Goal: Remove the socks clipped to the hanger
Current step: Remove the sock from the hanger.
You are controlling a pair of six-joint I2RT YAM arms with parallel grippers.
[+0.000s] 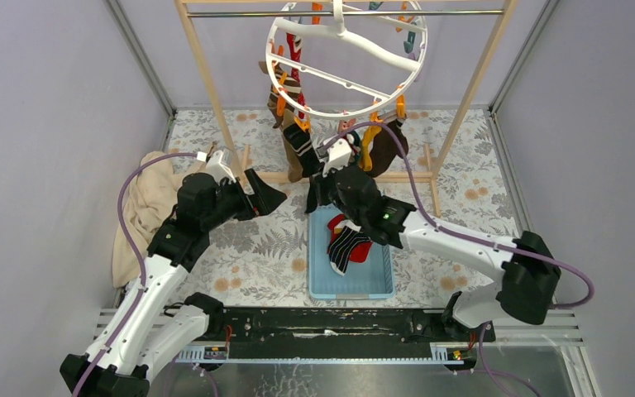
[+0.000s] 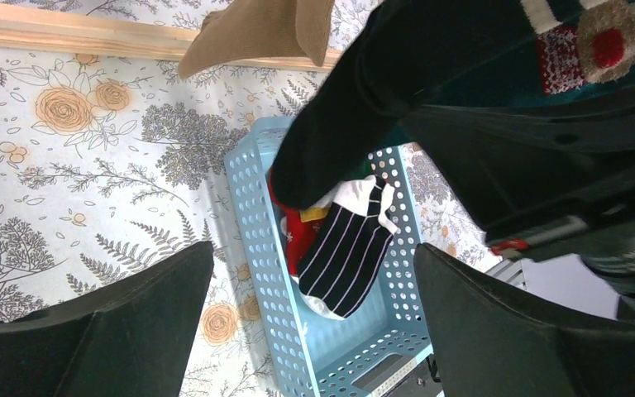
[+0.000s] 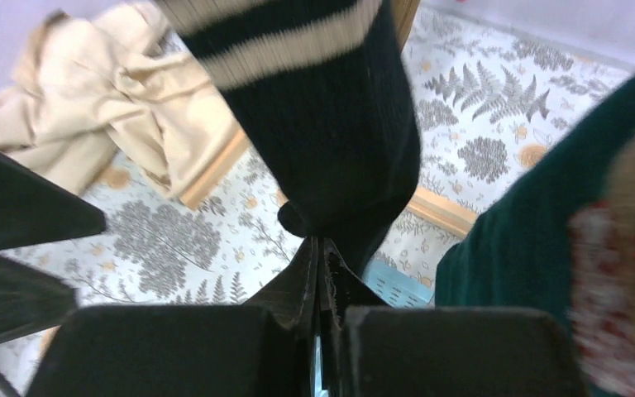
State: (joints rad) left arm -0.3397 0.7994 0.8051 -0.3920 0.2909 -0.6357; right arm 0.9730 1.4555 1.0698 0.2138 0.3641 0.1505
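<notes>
Right hand tight on black striped sock

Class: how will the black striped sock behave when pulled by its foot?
Likely floppy: the black sock hangs limp. Its ribbed knit will probably stretch before coming free. It looks light; the right gripper pinches just the foot.

Lilac walls, floral-print table surface

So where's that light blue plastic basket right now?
In the top view the light blue perforated plastic basket sits mid-way across the floral-patterned table, just on the robot's side of the wooden rack frame, with a black-and-white striped sock inside.
</notes>
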